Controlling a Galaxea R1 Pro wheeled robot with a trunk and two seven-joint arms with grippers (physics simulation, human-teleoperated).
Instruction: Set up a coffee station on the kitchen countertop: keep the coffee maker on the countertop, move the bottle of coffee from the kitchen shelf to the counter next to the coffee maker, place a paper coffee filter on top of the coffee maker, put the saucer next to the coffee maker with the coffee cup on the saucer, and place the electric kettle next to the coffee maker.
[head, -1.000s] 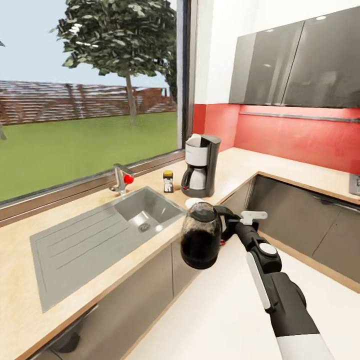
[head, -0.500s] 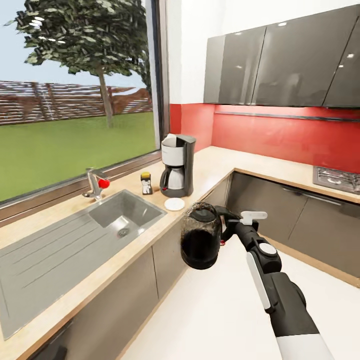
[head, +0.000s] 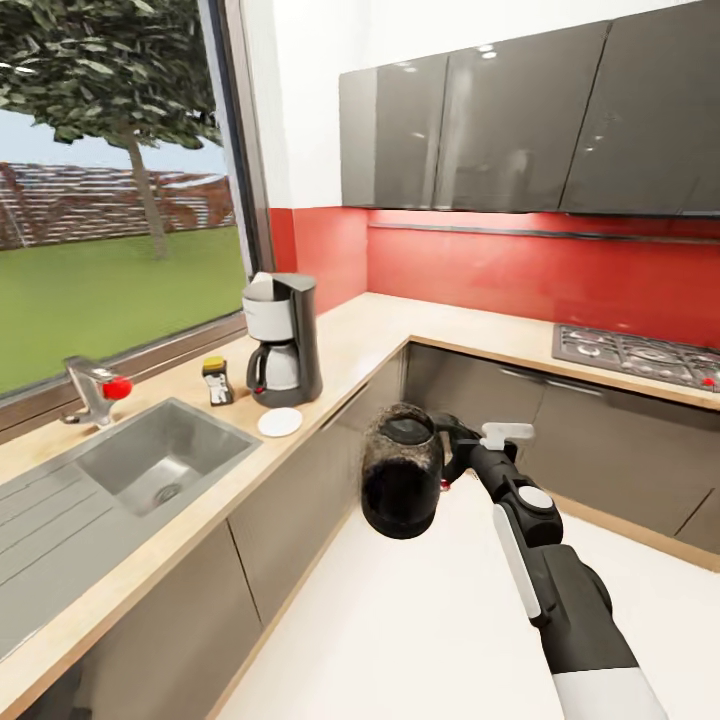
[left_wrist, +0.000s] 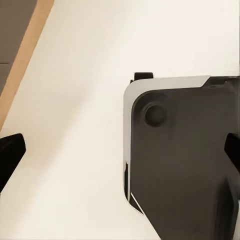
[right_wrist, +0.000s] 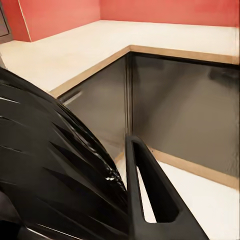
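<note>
Already the coffee maker (head: 283, 340), bottle of coffee (head: 214, 380) and saucer (head: 280, 422) sit together by the kitchen countertop (head: 420, 335) corner. Right gripper (head: 455, 450) clamps the electric kettle (head: 402, 484) mid-air over the floor; kettle and cup seem left.

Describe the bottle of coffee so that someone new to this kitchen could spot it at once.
Find the big window over the kitchen countertop and the sink set into it. Between the sink and the tall coffee maker stands the bottle of coffee, a small dark jar. Its yellow lid and short height set it apart from the machine and the flat white saucer.
</note>
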